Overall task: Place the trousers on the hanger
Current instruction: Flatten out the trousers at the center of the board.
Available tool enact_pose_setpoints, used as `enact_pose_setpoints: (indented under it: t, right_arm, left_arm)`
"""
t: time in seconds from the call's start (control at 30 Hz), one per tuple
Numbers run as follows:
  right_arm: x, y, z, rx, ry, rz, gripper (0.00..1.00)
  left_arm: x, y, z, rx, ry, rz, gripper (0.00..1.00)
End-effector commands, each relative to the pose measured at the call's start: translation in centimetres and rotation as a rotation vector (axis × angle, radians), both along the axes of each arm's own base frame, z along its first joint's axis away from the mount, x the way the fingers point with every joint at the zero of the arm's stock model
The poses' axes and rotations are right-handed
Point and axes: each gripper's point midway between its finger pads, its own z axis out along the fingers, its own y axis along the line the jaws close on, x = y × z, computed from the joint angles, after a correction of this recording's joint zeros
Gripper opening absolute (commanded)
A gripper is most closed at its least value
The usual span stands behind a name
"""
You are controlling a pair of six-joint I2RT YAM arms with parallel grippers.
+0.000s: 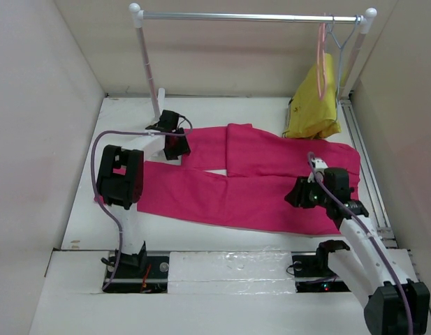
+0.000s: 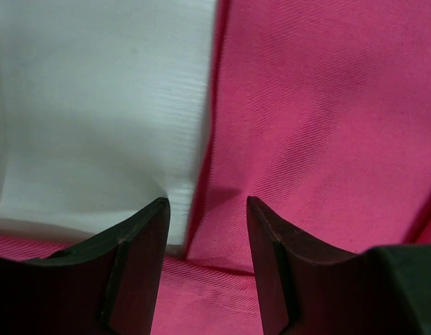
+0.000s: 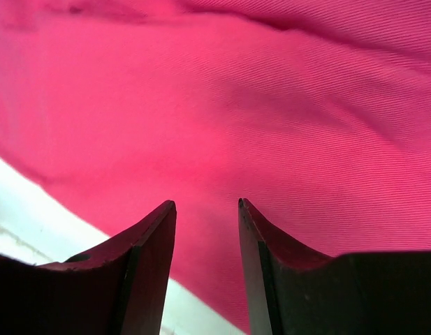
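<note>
The trousers aren't hung yet: they lie flat, the hanger (image 1: 320, 63) hangs far right on the rail (image 1: 250, 15), and the left gripper (image 2: 207, 209) and right gripper (image 3: 207, 209) poise over cloth, jaws spread.

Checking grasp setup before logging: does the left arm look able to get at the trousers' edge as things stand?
Probably yes. The left fingers stand open just above the trousers, straddling the cloth edge beside the bare table, and nothing shows in between.
</note>
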Motion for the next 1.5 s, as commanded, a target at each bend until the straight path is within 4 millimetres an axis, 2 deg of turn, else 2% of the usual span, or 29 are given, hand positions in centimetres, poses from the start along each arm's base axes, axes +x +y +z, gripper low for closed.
enact_pose_setpoints:
  t: [0.0,0.1,0.13,0.17,0.2,0.27,0.37,0.4,0.43,0.57,0.6,0.67,0.83,0.87,0.9,0.97,1.0,1.07,1.1,1.17,1.2,1.23,1.27,1.3,1.37,1.4,1.43,1.47]
  right_arm:
    - [-0.1,1.2,0.9,0.02,-0.03,0.016,0.47]
    - [-0.1,2.5,1.8,0.02,-0.058,0.045,0.47]
    - [-0.3,3.2,1.9,0.022,-0.058,0.067,0.47]
    - [-0.3,3.5,2.0,0.019,-0.054,0.076,0.47]
    - [-0.2,3.6,2.0,0.006,-0.052,0.076,0.48]
    - [-0.5,4.5,1.7,0.002,-0.04,0.11,0.52]
    - [-0.8,5.1,0.7,-0.027,-0.01,0.136,0.53]
    - [-0.8,5.1,0.5,-0.03,-0.003,0.131,0.53]
    - [-0.8,5.4,0.5,-0.028,-0.007,0.14,0.53]
    - [-0.6,5.7,0.7,-0.028,-0.025,0.149,0.53]
    - [-0.5,5.7,0.8,-0.031,-0.029,0.158,0.53]
    - [-0.5,5.8,0.9,-0.035,-0.029,0.167,0.53]
    - [-0.3,6.2,1.4,-0.04,-0.042,0.211,0.53]
    - [-0.3,6.4,1.5,-0.035,-0.039,0.222,0.53]
    - [-0.2,6.5,1.5,-0.039,-0.044,0.231,0.53]
    - [-0.1,6.5,1.5,-0.048,-0.042,0.242,0.54]
    - [-0.1,6.5,1.6,-0.055,-0.043,0.25,0.54]
    - [-0.2,6.4,1.5,-0.053,-0.038,0.259,0.54]
    - [-0.3,6.4,1.6,-0.054,-0.042,0.266,0.54]
    - [-0.5,6.6,1.6,-0.046,-0.039,0.28,0.55]
    - [-0.7,6.6,1.5,-0.048,-0.035,0.285,0.57]
    - [-0.9,6.5,1.3,-0.052,-0.024,0.29,0.6]
    - [-1.1,6.4,1.2,-0.057,-0.017,0.293,0.62]
    - [-1.1,6.4,1.3,-0.064,-0.018,0.3,0.65]
    - [-1.3,6.2,1.5,-0.073,-0.019,0.303,0.7]
    - [-1.3,6.1,1.7,-0.076,-0.025,0.3,0.71]
    - [-1.5,6.0,1.9,-0.074,-0.03,0.299,0.72]
    - [-1.5,6.1,2.1,-0.069,-0.037,0.302,0.72]
  left_arm:
    - [0.3,-0.3,-0.6,0.023,0.001,-0.025,0.44]
    - [-0.4,-0.7,-2.3,0.002,0.033,-0.041,0.39]
    - [-0.3,-0.9,-2.2,0.015,0.03,-0.045,0.33]
    - [-0.1,-0.9,-2.1,0.016,0.024,-0.047,0.14]
    - [0.1,-1.0,-1.6,0.011,0.012,-0.046,0.0]
    - [0.7,-1.0,0.0,0.013,-0.016,-0.039,0.0]
    - [2.0,-1.3,5.4,-0.014,-0.138,-0.036,0.0]
    - [2.1,-1.2,8.2,-0.026,-0.194,-0.033,0.0]
    - [2.5,-0.8,9.9,-0.03,-0.23,-0.023,0.0]
    - [3.3,0.2,19.5,-0.037,-0.436,0.0,0.0]
    - [3.4,1.6,21.4,-0.006,-0.476,0.039,0.0]
    - [3.3,3.0,22.3,0.003,-0.488,0.071,0.0]
    - [2.8,8.6,22.5,0.088,-0.499,0.209,0.0]
    - [2.9,11.0,22.7,0.103,-0.508,0.267,0.0]
    - [2.9,12.5,22.7,0.111,-0.511,0.304,0.0]
    - [2.9,15.6,21.3,0.123,-0.47,0.388,0.0]
    - [2.6,19.0,20.7,0.153,-0.452,0.482,0.0]
    - [2.6,22.4,19.5,0.156,-0.437,0.573,0.0]
    - [2.4,25.9,19.6,0.146,-0.457,0.679,0.0]
    - [2.7,28.1,18.3,0.063,-0.443,0.739,0.0]
    - [2.7,30.1,18.0,-0.003,-0.453,0.797,0.0]
    - [2.6,30.9,17.2,-0.023,-0.438,0.817,0.05]
    - [3.1,31.0,15.0,-0.076,-0.384,0.8,0.38]
    - [2.6,31.0,13.5,-0.109,-0.321,0.799,0.52]
    - [2.5,30.6,12.1,-0.134,-0.265,0.739,0.63]
    - [2.1,30.6,12.2,-0.118,-0.265,0.734,0.67]
    - [0.7,30.1,10.3,-0.105,-0.233,0.728,0.69]
    - [0.1,29.9,11.9,-0.095,-0.283,0.723,0.73]
